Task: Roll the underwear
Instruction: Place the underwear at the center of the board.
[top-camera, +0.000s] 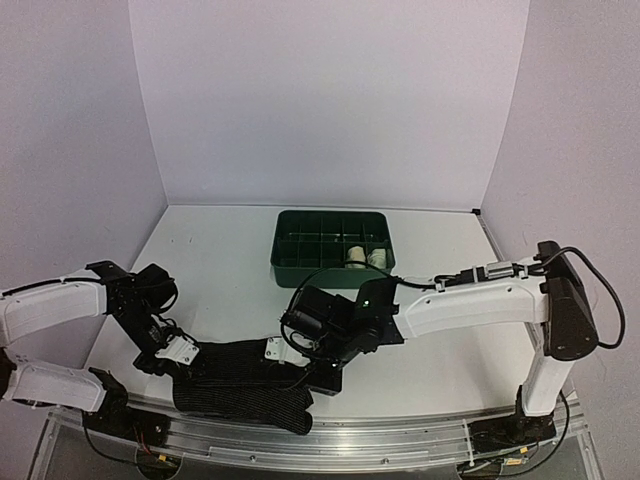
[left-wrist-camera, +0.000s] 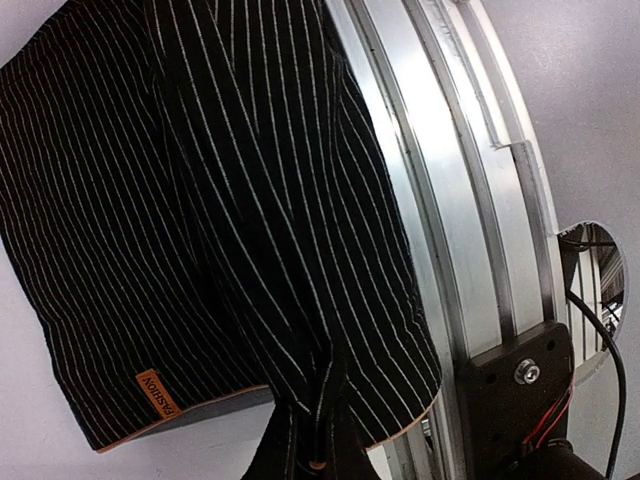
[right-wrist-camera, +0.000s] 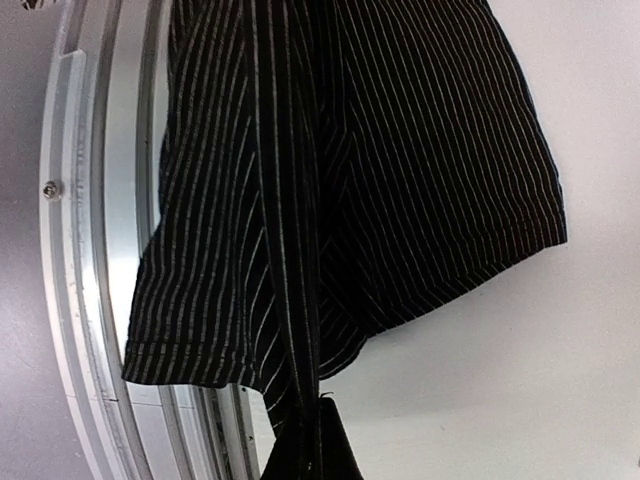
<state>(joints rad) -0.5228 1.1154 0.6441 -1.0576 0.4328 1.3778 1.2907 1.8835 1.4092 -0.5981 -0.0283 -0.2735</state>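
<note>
The black underwear with fine stripes (top-camera: 240, 385) lies stretched along the table's near edge, and its lower part hangs over the metal rail. My left gripper (top-camera: 185, 362) is shut on its left end. In the left wrist view the cloth (left-wrist-camera: 250, 200) bunches into the closed jaws of that gripper (left-wrist-camera: 315, 450). My right gripper (top-camera: 325, 378) is shut on the right end. In the right wrist view a fold of the striped cloth (right-wrist-camera: 380, 180) runs down into this gripper (right-wrist-camera: 310, 440). Two pale rolled underwear (top-camera: 355, 257) (top-camera: 377, 258) sit in the tray.
The dark green compartmented tray (top-camera: 310, 275) stands at the middle back of the white table. An aluminium rail (top-camera: 400, 432) runs along the near edge, under the hanging cloth. An orange label (left-wrist-camera: 158, 395) shows on the garment's hem.
</note>
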